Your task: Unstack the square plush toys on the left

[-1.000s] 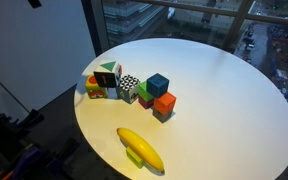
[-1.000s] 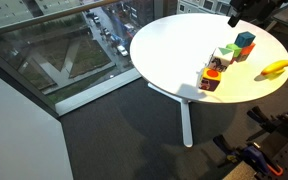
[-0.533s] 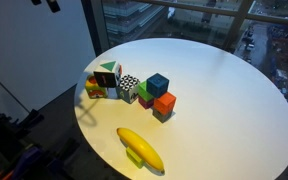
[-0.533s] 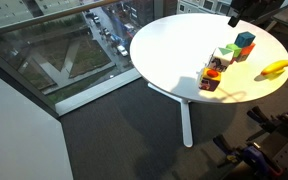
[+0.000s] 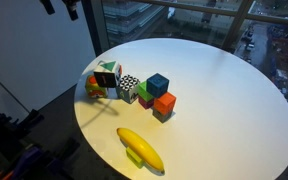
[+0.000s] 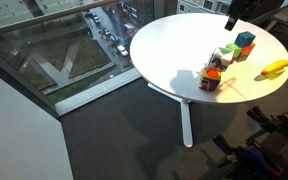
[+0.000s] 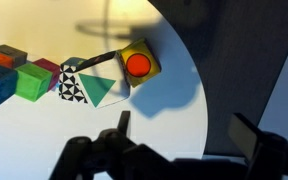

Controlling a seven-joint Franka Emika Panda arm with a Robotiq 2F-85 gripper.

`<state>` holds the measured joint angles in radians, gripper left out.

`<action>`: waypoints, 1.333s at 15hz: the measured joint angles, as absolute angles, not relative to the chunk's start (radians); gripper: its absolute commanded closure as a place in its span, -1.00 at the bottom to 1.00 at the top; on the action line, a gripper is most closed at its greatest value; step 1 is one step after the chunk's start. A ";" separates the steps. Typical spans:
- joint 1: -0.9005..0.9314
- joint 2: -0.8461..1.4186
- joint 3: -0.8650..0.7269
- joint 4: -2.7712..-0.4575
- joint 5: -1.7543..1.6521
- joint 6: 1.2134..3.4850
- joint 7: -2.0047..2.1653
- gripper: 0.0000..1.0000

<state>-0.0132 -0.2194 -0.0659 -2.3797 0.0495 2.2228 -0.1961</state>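
Plush toys (image 7: 99,88) — well clear of gripper (image 7: 184,125)

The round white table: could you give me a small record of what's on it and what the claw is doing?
Stack: white-and-black plush cube with a green triangle resting partly on yellow plush cube with red-orange patches
Neighbours: black-and-white checkered cube, teal cube, green cube, orange cube
Also: yellow banana-shaped toy
Gripper: open, high above the cubes, touching nothing
Table: round, white
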 measured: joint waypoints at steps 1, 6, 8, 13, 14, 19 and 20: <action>-0.015 -0.201 -0.075 -2.368 0.050 2.223 -0.214 -1.00; -0.036 -0.121 -0.102 -2.309 0.049 2.223 -0.282 -1.00; -0.045 -0.091 -0.106 -2.289 0.047 2.224 -0.302 -1.00; -0.066 -0.027 -0.111 -2.260 0.019 2.237 -0.341 -1.00; -0.068 -0.017 -0.111 -2.258 0.006 2.246 -0.343 -1.00; -0.074 0.006 -0.111 -2.254 -0.031 2.279 -0.343 -1.00; -0.074 0.006 -0.111 -2.254 -0.031 2.279 -0.343 -1.00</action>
